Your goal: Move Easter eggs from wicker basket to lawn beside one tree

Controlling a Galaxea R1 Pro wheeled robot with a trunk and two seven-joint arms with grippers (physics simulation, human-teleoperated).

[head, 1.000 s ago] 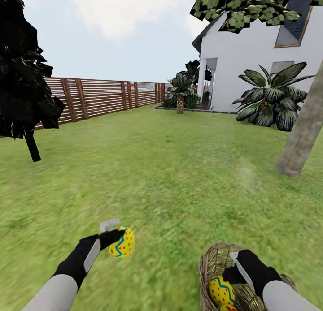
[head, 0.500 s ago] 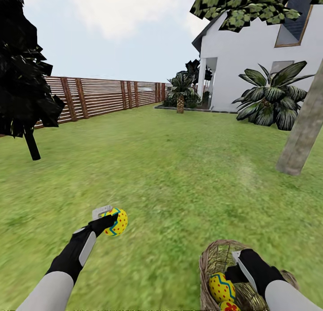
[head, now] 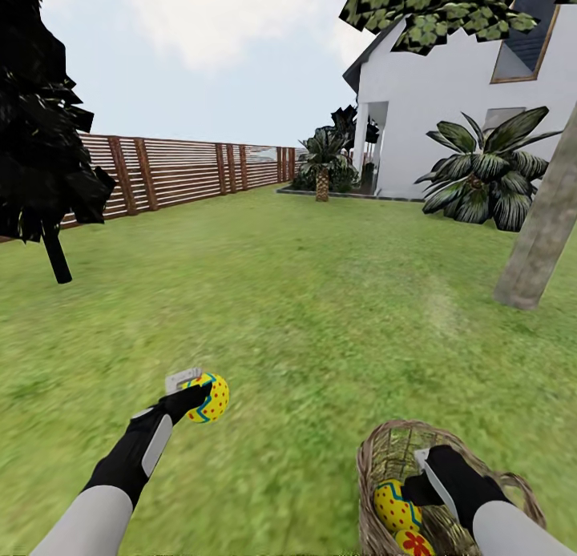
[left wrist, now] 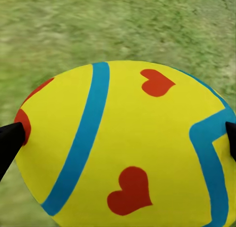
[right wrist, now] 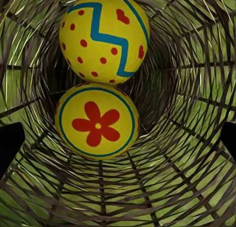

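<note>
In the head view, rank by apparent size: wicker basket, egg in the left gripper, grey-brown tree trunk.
1. Wicker basket, though partly cut off.
2. Tree trunk, also partly cut off, so these two are unsure.
3. Egg held by the left gripper, clearly smallest.

Slatted fence (head: 184,174) — white house (head: 449,107)

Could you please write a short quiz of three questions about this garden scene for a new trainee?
1. True or false: the left gripper holds an Easter egg.
2. How many eggs lie in the wicker basket?
3. The right gripper is: A) inside the basket, B) beside the tree, C) at the fence.

Key: 1 true. 2 two: zigzag egg, flower egg. 3 A.
</note>
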